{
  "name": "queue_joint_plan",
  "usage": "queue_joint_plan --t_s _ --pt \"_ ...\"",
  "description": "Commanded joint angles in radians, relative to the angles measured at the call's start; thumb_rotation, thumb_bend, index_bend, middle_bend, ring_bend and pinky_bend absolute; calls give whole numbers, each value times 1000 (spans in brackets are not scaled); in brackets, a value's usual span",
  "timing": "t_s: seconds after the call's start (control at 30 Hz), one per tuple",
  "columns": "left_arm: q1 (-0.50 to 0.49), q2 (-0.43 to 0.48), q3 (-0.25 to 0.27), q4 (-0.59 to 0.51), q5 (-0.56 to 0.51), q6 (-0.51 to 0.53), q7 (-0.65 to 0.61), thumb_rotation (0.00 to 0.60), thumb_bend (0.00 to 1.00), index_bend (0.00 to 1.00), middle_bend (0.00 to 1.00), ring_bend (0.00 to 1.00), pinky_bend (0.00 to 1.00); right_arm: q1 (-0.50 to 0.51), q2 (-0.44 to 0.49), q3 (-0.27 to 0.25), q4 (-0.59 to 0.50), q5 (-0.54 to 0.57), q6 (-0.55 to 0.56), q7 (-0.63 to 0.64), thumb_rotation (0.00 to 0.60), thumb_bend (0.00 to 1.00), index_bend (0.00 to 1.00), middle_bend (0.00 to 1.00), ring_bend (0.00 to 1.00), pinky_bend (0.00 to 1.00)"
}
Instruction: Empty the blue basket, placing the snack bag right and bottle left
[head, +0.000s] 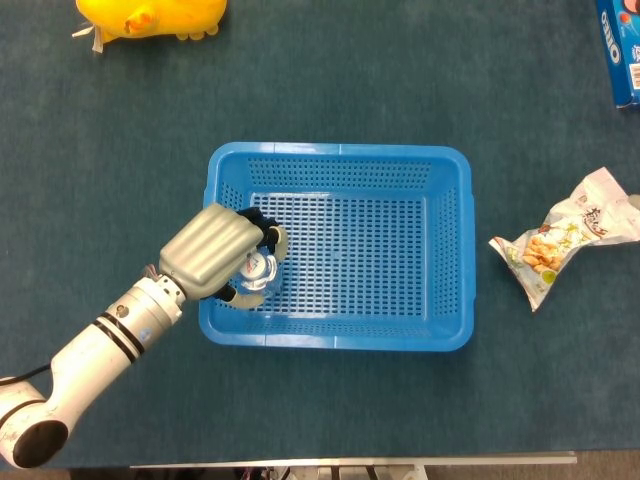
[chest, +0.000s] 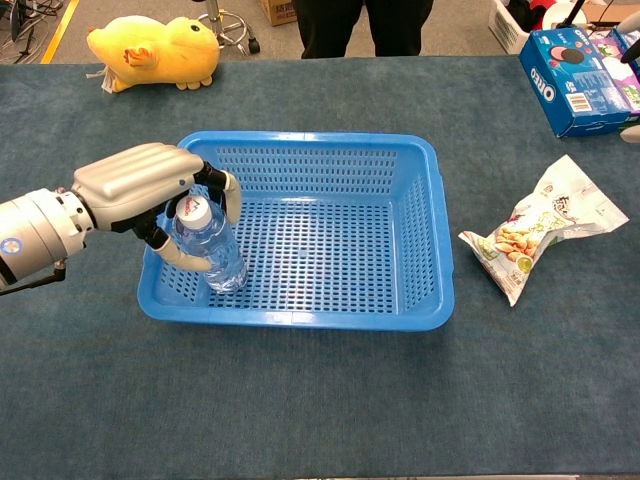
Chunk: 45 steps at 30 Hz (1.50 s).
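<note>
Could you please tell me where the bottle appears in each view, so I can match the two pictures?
Head view: bottle seen cap-on from above, in the basket's near-left corner, under the left robot hand.
Chest view: bottle upright at the basket's left end, left robot hand curled around it.
Shared landmark: snack bag, on the right.

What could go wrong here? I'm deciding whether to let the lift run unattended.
The left hand wraps only the upper part of the bottle, so it may slip or tilt once raised. The bottle stands close to the left wall of the blue basket; a sideways pull might catch it and drag the basket.
</note>
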Motion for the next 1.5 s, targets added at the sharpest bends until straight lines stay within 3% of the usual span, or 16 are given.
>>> queue_joint_plan --t_s 0.03,0.87,1.2,1.5 --pt "-2 -5 2 4 -8 1 10 600 132 493 479 404 659 -1 0 -1 3 0 -2 2 600 0 206 321 360 614" --pt "-17 13 -6 -61 -18 41 88 600 132 598 587 522 786 -3 -11 0 16 -4 -11 16 600 0 207 321 360 614" --pt "-39 59 -46 -119 -41 65 160 600 132 606 594 533 794 -17 -5 -3 18 -16 1 34 600 0 206 321 360 614" --pt "-42 154 -95 -200 -94 130 274 600 133 610 600 539 800 -26 -5 -5 26 -28 3 52 600 0 207 321 360 614"
